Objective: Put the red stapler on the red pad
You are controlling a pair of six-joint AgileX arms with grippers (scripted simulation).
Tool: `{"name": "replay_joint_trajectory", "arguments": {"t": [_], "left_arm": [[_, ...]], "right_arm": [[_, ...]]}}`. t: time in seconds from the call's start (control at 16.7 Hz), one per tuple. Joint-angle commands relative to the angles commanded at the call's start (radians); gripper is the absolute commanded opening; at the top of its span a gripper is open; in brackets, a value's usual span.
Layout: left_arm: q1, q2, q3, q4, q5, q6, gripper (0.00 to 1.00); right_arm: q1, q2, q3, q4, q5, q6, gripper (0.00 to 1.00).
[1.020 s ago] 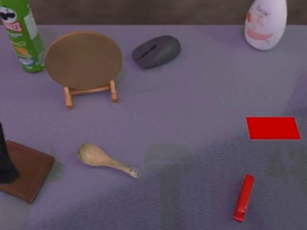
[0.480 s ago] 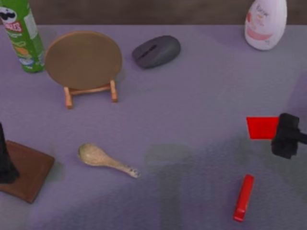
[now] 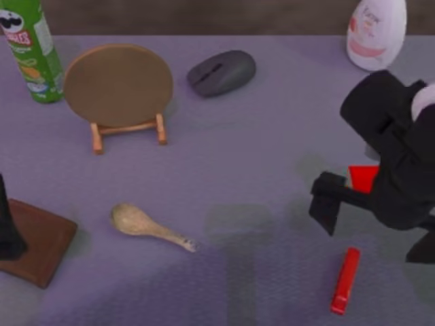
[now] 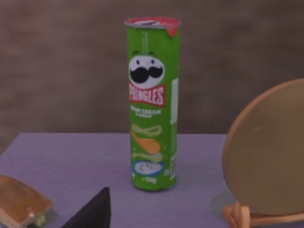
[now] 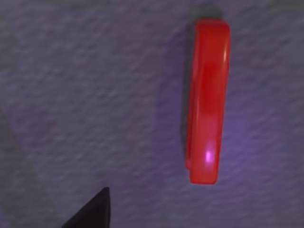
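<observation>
The right arm (image 3: 394,170) looms over the table's right side, covering most of the pad (image 3: 363,176); only a red corner shows. The right gripper (image 3: 328,204) hangs above and just off the stapler's far end, fingers apparently spread, holding nothing. The stapler (image 3: 345,280) lies free near the front edge, long axis running roughly toward the pad. The left gripper (image 3: 7,231) is parked far off.

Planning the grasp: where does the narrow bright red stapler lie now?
In the top view the narrow bright red stapler lies flat on the table's right near edge, below the flat red pad and the right gripper.
</observation>
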Motion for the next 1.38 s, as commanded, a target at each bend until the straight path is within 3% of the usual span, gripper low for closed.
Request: {"name": "replay_joint_trajectory", "arguments": {"t": [0.6, 1.14, 1.38], "left_arm": [[0.0, 0.0, 0.0, 0.0, 0.0, 0.0, 1.0], [0.0, 0.0, 0.0, 0.0, 0.0, 0.0, 1.0], [0.0, 0.0, 0.0, 0.0, 0.0, 0.0, 1.0]], "right_arm": [[0.022, 0.071, 0.04, -0.023, 0.001, 0.04, 1.0], [0.029, 0.24, -0.149, 0.338, 0.001, 0.048, 1.0], [0.03, 0.258, -0.168, 0.372, 0.002, 0.049, 1.0]]}}
